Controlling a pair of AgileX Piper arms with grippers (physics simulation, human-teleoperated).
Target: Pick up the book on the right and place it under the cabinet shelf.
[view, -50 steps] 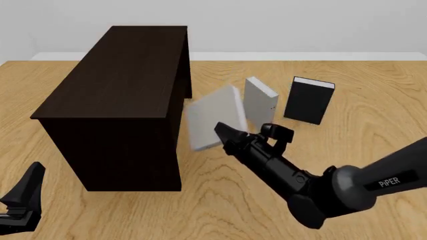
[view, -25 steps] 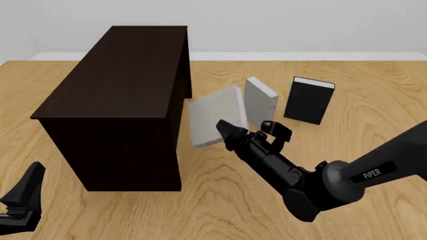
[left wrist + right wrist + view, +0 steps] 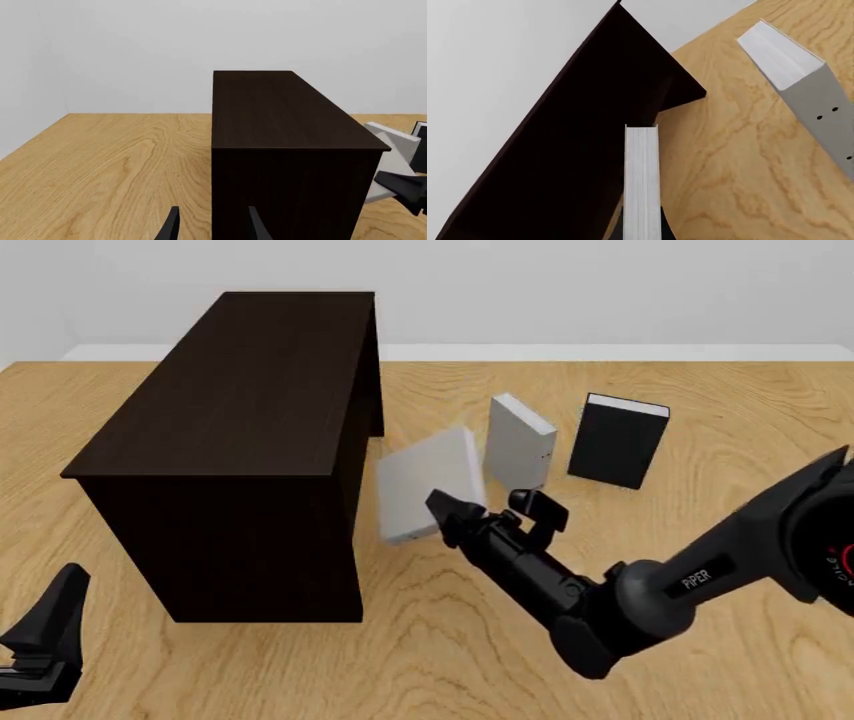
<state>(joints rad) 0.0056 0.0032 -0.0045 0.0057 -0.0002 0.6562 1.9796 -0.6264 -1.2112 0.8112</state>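
The book [image 3: 427, 485], a thin light-grey hardcover, hangs tilted just off the table beside the right side of the cabinet shelf [image 3: 240, 390]. My right gripper [image 3: 489, 510] is shut on its lower corner. In the right wrist view the book's white page edge [image 3: 642, 175] runs straight out from between the fingers of the right gripper [image 3: 642, 233] toward the dark cabinet shelf [image 3: 580, 125]. My left gripper [image 3: 51, 635] rests open at the near left, in front of the cabinet shelf [image 3: 280, 110]. Nothing lies between the tips of the left gripper [image 3: 213, 230].
A second grey book [image 3: 518, 443] with small dark dots stands upright just right of the held one, also showing as the dotted grey book [image 3: 807, 80]. A black-covered book [image 3: 618, 440] stands further right. Bare wooden table [image 3: 747, 420] lies around them.
The right arm has pivoted, its forearm now rising more steeply, while the book has sunk slightly and stays close by the cabinet's right side. The left arm has not moved.
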